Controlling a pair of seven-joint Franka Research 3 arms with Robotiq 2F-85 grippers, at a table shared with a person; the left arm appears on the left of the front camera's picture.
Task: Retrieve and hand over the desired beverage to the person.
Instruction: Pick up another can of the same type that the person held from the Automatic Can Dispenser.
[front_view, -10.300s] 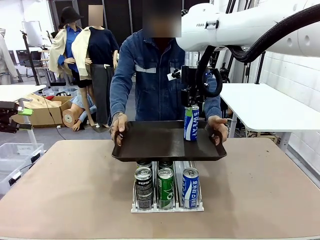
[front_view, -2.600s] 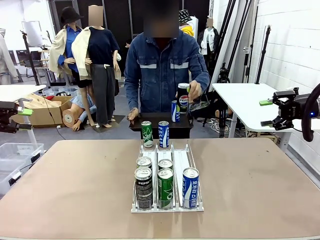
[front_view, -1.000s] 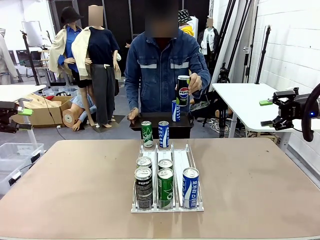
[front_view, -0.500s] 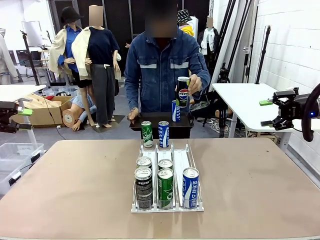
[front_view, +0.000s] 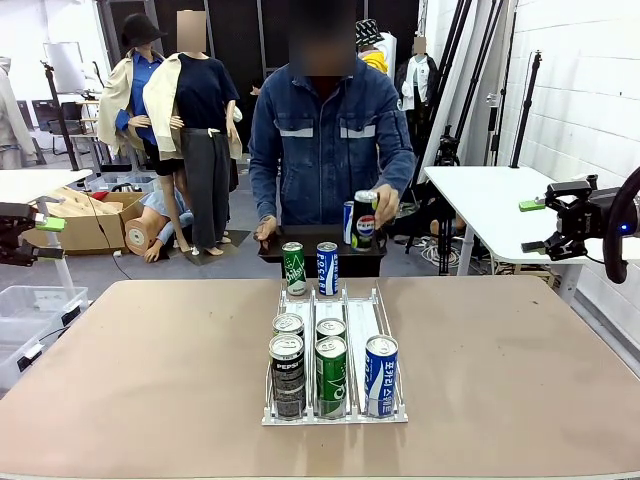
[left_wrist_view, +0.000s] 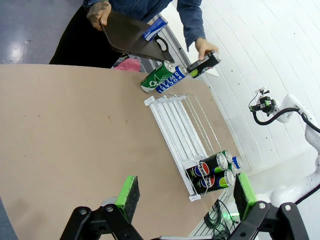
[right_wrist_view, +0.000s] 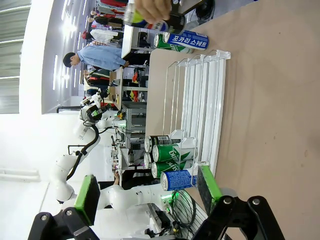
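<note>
The left gripper (left_wrist_view: 186, 196) and right gripper (right_wrist_view: 148, 192) are hovering at opposite sides of the worktop (front_view: 500, 380), jaws spread and empty, while the Pepsi can (front_view: 287, 372) is standing upright in the left lane of the rack (front_view: 362, 310), probably nearer the left arm, and the person (front_view: 320, 150) is holding a second Pepsi can (front_view: 366, 218).

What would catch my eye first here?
Probably the person in a blue denim jacket across the table, holding a Pepsi can and a dark tray. Next, the clear can rack mid-table, five cans crowded at its near end, a green can and a blue Pocari Sweat can standing just beyond its far end.
</note>
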